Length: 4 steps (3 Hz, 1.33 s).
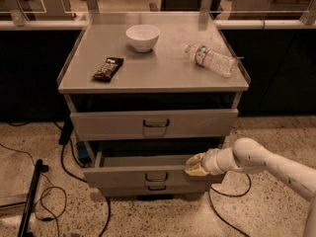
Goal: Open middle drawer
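The grey metal cabinet has three drawers. The middle drawer (123,176) has a small dark loop handle (156,177) and is pulled partly out, so its dark inside shows. My gripper (196,164) is at the right part of the middle drawer's front, at its top edge, right of the handle. The white arm (266,163) reaches in from the lower right. The top drawer (108,125) stands out a little from the cabinet. The bottom drawer (123,188) is just below the middle one, and only a strip of it shows.
On the cabinet top (163,73) stand a white bowl (142,36), a dark snack bar (108,68) and a lying plastic bottle (211,59). Cables (64,157) run on the speckled floor at the left, and a black pole (30,196) lies at the lower left.
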{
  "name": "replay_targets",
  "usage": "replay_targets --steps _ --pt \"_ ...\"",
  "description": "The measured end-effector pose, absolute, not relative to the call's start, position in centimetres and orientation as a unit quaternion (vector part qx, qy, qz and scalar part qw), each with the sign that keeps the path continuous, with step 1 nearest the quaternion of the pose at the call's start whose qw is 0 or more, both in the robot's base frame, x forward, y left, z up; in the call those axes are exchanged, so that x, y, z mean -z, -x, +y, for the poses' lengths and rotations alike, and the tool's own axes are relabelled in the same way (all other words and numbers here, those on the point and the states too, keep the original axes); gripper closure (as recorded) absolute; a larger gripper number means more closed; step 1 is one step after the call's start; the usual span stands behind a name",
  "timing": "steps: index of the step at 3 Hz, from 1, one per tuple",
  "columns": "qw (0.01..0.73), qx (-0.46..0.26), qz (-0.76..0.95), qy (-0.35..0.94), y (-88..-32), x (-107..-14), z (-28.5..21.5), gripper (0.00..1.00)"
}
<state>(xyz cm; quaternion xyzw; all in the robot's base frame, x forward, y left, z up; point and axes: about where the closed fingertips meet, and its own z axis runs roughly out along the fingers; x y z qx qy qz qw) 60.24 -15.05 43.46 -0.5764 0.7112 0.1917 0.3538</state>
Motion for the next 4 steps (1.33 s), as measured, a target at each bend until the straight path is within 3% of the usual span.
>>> replay_targets --steps 1,2,3,4 --pt "0.354 -0.196 0.716 0.569 -58.19 -43.04 -15.63 1.00" --pt "0.354 -0.196 0.716 0.569 -58.20 -43.04 -15.61 0.85" --pt "0.354 -0.196 0.716 0.569 -58.20 -43.04 -15.60 0.53" --pt "0.354 -0.196 0.716 0.569 -58.20 -43.04 -15.60 0.30"
